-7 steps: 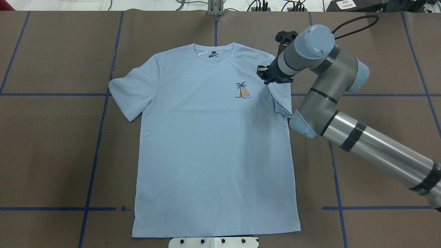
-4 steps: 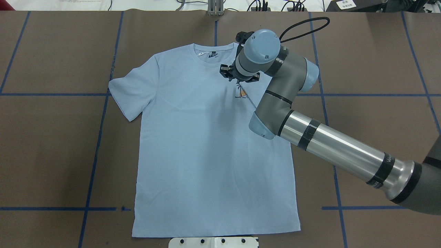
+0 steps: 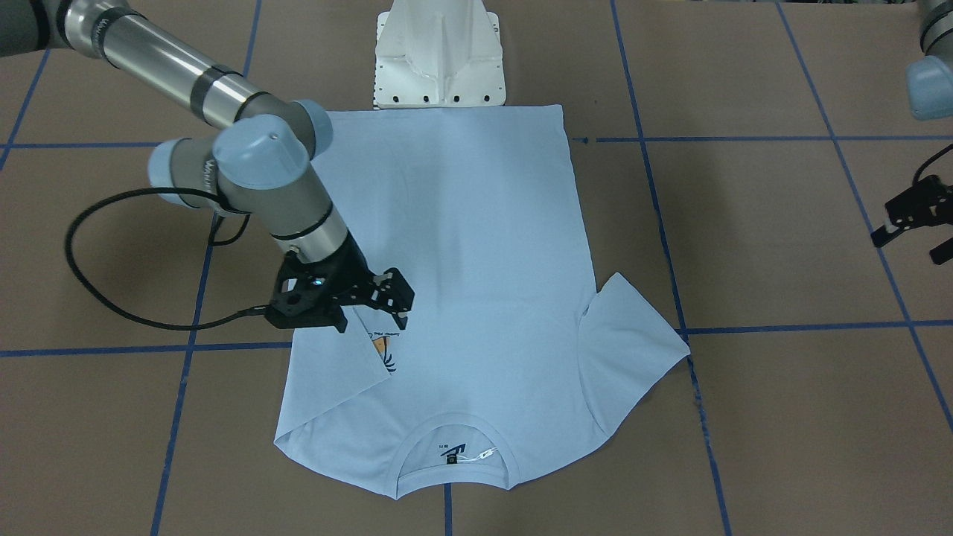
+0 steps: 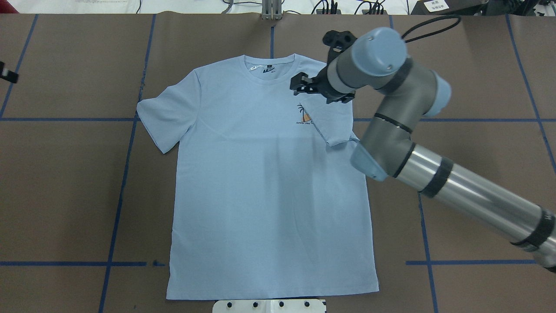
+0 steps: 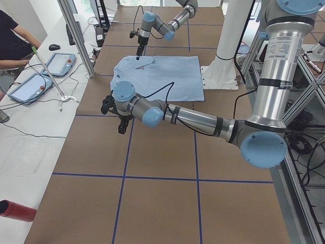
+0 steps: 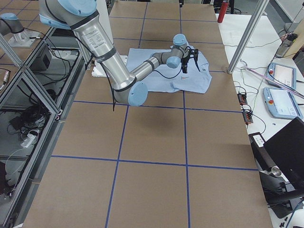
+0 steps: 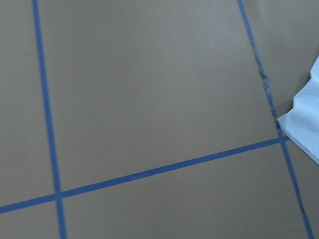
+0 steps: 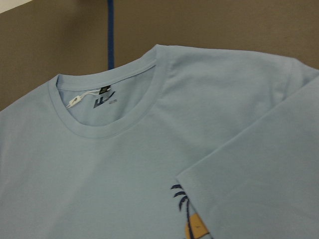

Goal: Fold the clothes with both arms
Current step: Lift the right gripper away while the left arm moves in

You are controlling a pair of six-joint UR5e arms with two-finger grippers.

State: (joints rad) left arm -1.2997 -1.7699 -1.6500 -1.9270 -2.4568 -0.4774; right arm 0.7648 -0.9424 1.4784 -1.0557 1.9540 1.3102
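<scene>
1. Pulled back toward the shoulder since a moment before, the right gripper (image 4: 299, 85) hung over the T-shirt (image 4: 269, 182), which was spread flat on the table (image 4: 65, 195).
2. Its fingers stood apart and empty; the sleeve (image 4: 332, 124) lay folded across the palm print (image 4: 302, 115).
3. The left gripper (image 3: 910, 227), off to the side, was spread and held nothing.

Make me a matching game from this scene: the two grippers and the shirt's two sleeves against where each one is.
Things: 1 right gripper; 2 left gripper; 3 right-side sleeve; 4 left-side sleeve.
Places: A spread flat on the table; B over bare table, away from the T-shirt; C folded inward, covering part of the palm print; D above the T-shirt's chest.
Pairs: 1-D, 2-B, 3-C, 4-A.
</scene>
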